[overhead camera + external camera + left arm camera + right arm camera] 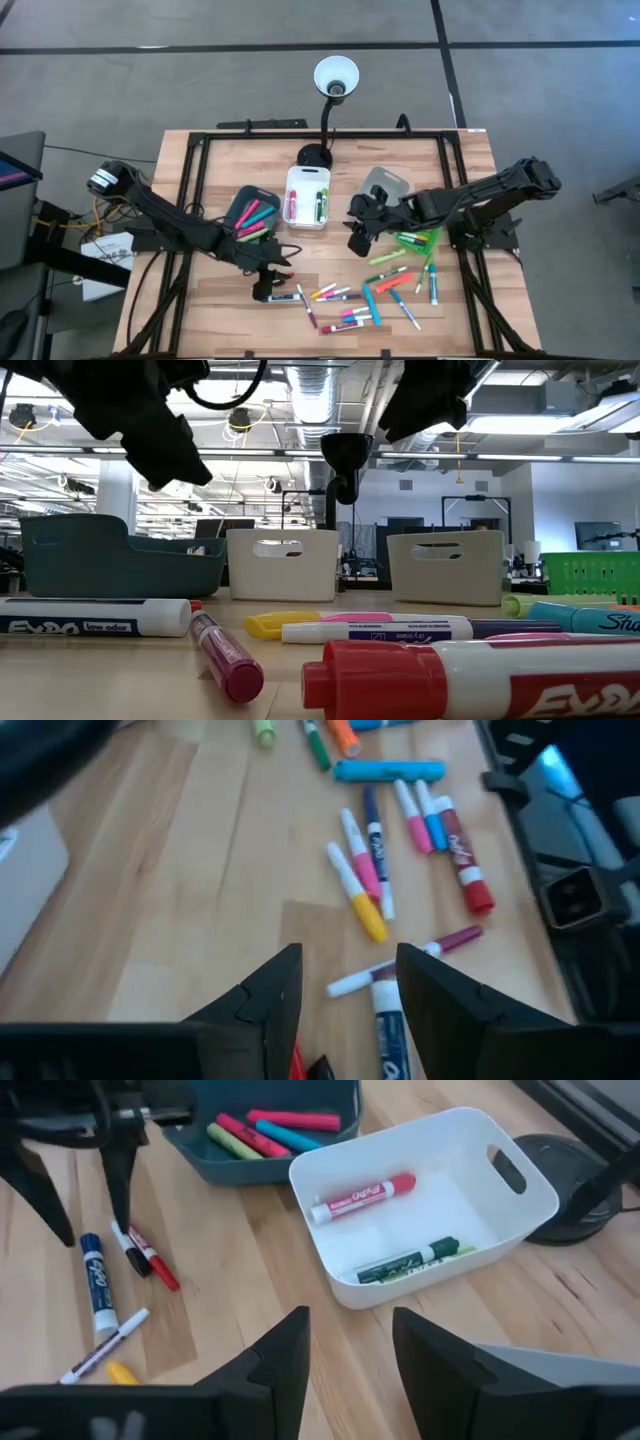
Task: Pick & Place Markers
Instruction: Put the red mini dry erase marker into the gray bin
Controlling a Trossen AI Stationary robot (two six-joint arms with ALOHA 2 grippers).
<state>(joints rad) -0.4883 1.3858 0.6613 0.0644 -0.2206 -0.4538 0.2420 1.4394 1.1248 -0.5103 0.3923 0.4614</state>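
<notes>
Markers (pixel 375 290) mostly lie loose on the front half of the table (pixel 220 315), a scatter of pink, orange, blue, green and yellow. I see more in the bins: several pink, green and blue ones in the teal bin (pixel 243 204), a red and two green ones in the white bin (pixel 470 1140). The grey bin (pixel 390 179) sits to the right of the white one, partly under the right arm.

Left gripper (pixel 345 985) hangs low over the front-left table, fingers spread with nothing between them. Just beside the tips I see a blue marker (pixel 388 1030) and a thin white one (pixel 355 982), neither held.

Right gripper (pixel 350 1340) is above the table beside the white bin's near wall, fingers apart and empty.

Desk lamp (pixel 335 80) stands behind the white bin.

Low view shows a red marker (pixel 480 680) closest to the lens, the bins lined up behind.
</notes>
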